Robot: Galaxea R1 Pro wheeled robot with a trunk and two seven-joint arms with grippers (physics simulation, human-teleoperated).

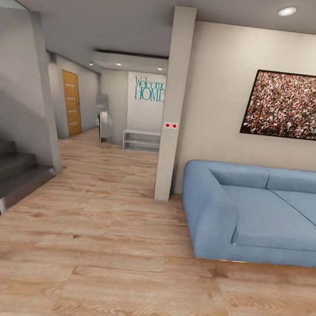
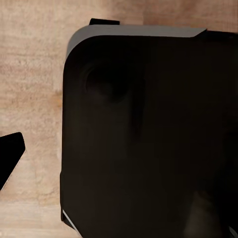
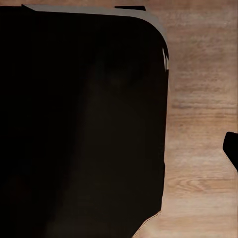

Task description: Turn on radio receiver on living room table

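Note:
The radio receiver and the table are out of view. The head view looks across the living room's light wood plank floor [image 1: 117, 270] to a blue sofa [image 1: 259, 217] at the right. In the left wrist view one dark fingertip [image 2: 11, 157] pokes in at the edge, beside a large black rounded body [image 2: 148, 134] over the floor. The right wrist view has one dark fingertip [image 3: 232, 148] beside the same kind of black body [image 3: 79, 124]. With only one finger of each gripper visible, I cannot tell whether either is open or shut.
A white pillar [image 1: 175, 101] stands just left of the sofa. Dark stairs [image 1: 5, 171] rise at the left. Between them a hallway runs back to a wooden door [image 1: 71, 102] and a low white shelf [image 1: 140, 139]. A framed picture [image 1: 292, 106] hangs above the sofa.

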